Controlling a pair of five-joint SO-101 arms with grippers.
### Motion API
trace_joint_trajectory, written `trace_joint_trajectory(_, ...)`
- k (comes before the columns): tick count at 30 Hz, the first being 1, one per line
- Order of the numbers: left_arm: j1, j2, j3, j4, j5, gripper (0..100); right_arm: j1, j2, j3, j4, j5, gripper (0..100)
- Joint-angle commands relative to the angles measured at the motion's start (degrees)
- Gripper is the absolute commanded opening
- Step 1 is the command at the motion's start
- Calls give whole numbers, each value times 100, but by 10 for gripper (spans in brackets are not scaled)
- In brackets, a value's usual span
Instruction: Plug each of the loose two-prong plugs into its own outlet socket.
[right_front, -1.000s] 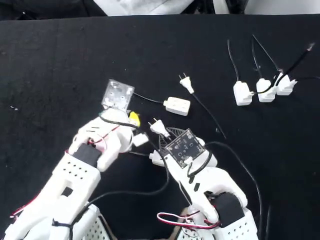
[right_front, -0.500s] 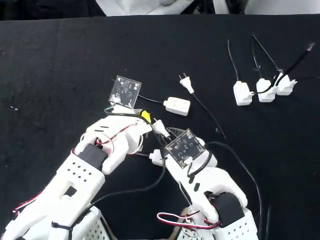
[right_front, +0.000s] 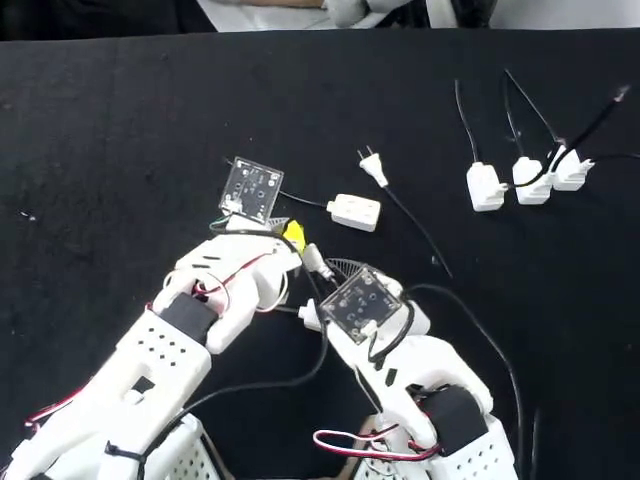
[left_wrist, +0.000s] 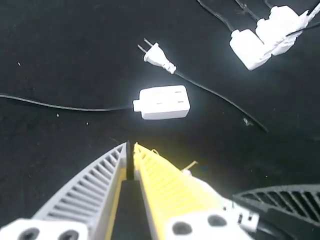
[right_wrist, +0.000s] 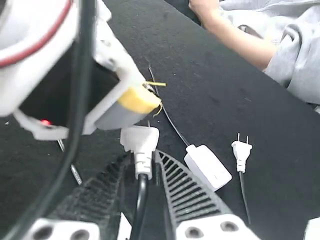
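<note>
Right gripper (right_wrist: 143, 158) clamps a white two-prong plug (right_wrist: 139, 139), black-corded.

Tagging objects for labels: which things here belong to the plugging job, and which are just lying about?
Job: held plug in right gripper; loose plug; free socket.
Lying about: three corded white blocks, seemingly already plugged; black table.

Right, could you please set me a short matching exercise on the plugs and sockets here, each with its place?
1 plug nearest the arms
2 plug farther off
3 single socket
4 three sockets

A clustered at the high view's right
B between the right arm's fingers
C lying loose on the table
D mid-table, nothing plugged in

Pairs: 1-B; 2-C; 3-D; 4-A.
</note>
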Motion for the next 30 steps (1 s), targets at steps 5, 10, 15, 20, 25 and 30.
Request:
trace_joint_trajectory(5, 13, -88, 136, -79, -158, 30, -105, -505, -910, -123, 492, 11)
trace_joint_trajectory(10, 4, -88, 163, -79, -158, 30, -88, -497, -910, -431, 501, 11)
trace_joint_trajectory(15, 4, -88, 163, -79, -229, 30, -79, -497, -787, -651, 527, 11)
trace_joint_trajectory(20, 4, -88, 163, -79, -229, 30, -79, -497, -1007, -879, 527, 11)
trace_joint_trajectory(25, -180, -88, 171, -79, -211, 30, -79, -497, -1147, -905, 527, 11)
trace_joint_trajectory(30, -453, -88, 171, -79, -185, 30, 35, -497, -1147, -1451, 519, 11)
